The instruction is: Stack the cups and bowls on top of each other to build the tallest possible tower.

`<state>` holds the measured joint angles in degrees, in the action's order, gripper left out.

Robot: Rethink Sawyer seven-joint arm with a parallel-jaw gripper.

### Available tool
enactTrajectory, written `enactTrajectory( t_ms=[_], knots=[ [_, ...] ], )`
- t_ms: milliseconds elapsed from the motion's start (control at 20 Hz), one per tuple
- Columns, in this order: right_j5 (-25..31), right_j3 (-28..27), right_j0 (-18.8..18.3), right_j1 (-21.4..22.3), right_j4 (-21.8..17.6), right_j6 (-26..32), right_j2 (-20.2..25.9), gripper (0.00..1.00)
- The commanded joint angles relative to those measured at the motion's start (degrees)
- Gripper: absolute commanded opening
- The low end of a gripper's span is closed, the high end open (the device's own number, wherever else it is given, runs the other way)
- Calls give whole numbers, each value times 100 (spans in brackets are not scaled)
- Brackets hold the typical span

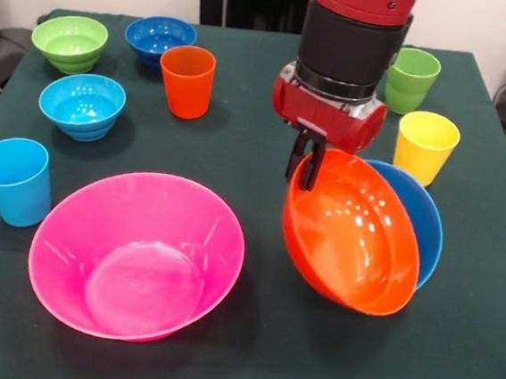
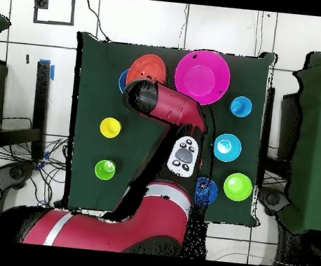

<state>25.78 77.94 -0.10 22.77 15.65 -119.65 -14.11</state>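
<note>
My gripper is shut on the upper-left rim of the large orange bowl and holds it steeply tilted, its opening facing the camera. The orange bowl leans inside the large blue bowl, which shows behind it at the right. In the overhead view the orange bowl covers most of the blue bowl. The big pink bowl stands alone, upright, at the front left. The yellow cup and green cup stand behind the blue bowl.
The orange cup stands mid-table. The light blue cup is at the left edge. The small light blue bowl, green bowl and dark blue bowl sit at the far left.
</note>
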Motion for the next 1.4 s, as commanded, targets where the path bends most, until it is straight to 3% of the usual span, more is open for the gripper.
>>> enactTrajectory(
  t_ms=[50, 400, 850, 1400],
  knots=[
    [1158, 48, 382, 301, 218, -1223, 190, 0],
    [1256, 100, 502, 370, 315, -1308, 112, 0],
    [1231, -282, 781, -2, 542, -1609, -113, 0],
    [552, -17, 844, -134, 560, -1655, -21, 0]
  ],
)
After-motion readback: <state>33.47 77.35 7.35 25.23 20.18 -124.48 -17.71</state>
